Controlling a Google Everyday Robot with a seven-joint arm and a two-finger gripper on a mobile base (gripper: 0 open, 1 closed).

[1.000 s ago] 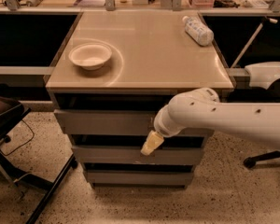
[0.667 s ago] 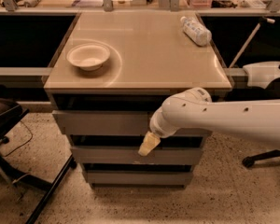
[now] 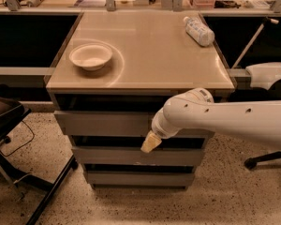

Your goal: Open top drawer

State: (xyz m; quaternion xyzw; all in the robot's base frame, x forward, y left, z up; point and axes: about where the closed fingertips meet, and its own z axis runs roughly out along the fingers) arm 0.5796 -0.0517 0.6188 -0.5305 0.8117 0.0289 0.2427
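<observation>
The top drawer (image 3: 103, 124) is the uppermost of three flat grey fronts in the cabinet under the beige tabletop (image 3: 145, 74). A dark gap runs above its front, and its interior does not show. My white arm (image 3: 225, 118) reaches in from the right and covers the right part of the drawer front. My gripper (image 3: 150, 143), with a pale yellow tip, hangs at the lower edge of the top drawer front. It is in front of the dark gap above the middle drawer (image 3: 112, 156).
A white bowl (image 3: 91, 56) sits on the tabletop at the left, and a plastic bottle (image 3: 199, 31) lies at the back right. The bottom drawer (image 3: 131, 178) is near the floor. A dark chair frame (image 3: 18, 139) stands at the left. A chair base (image 3: 264, 158) is at the right.
My arm's elbow has shifted a little to the left. The gripper has stayed at about the same spot below the top drawer front. The drawer has not visibly moved.
</observation>
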